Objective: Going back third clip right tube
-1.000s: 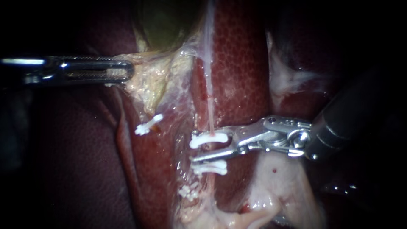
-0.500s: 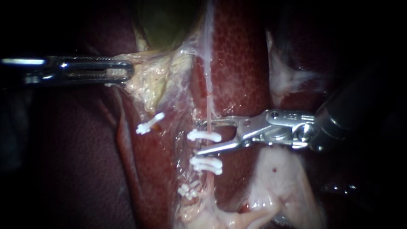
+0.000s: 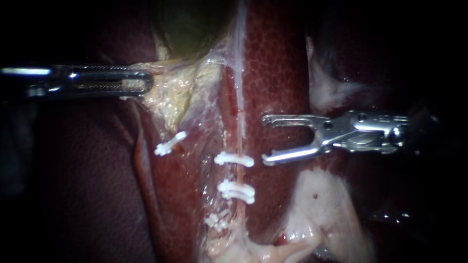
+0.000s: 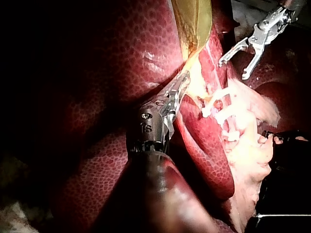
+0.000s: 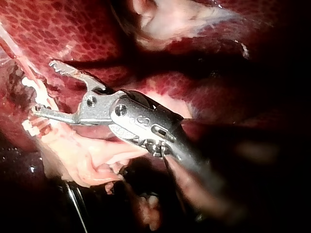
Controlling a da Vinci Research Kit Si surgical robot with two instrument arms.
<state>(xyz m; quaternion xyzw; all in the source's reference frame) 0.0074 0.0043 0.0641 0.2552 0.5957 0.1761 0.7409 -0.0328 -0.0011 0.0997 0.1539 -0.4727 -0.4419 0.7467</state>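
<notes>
Right instrument (image 3: 263,138) pulled back rightward | wide open, empty | clip (image 3: 234,159) just beside, untouched

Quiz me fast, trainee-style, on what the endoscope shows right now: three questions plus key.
1. True or false: the right tool is shut on the right tube.
2. The left tool holds: A) a clip; B) pale tissue beside the gallbladder; C) nothing.
3. Fill in: the uppermost clip on the right tube lies level with the right tool's ____ jaw.
Key: 1 false, its jaws stand open, clear of the tube; 2 B; 3 lower.
</notes>
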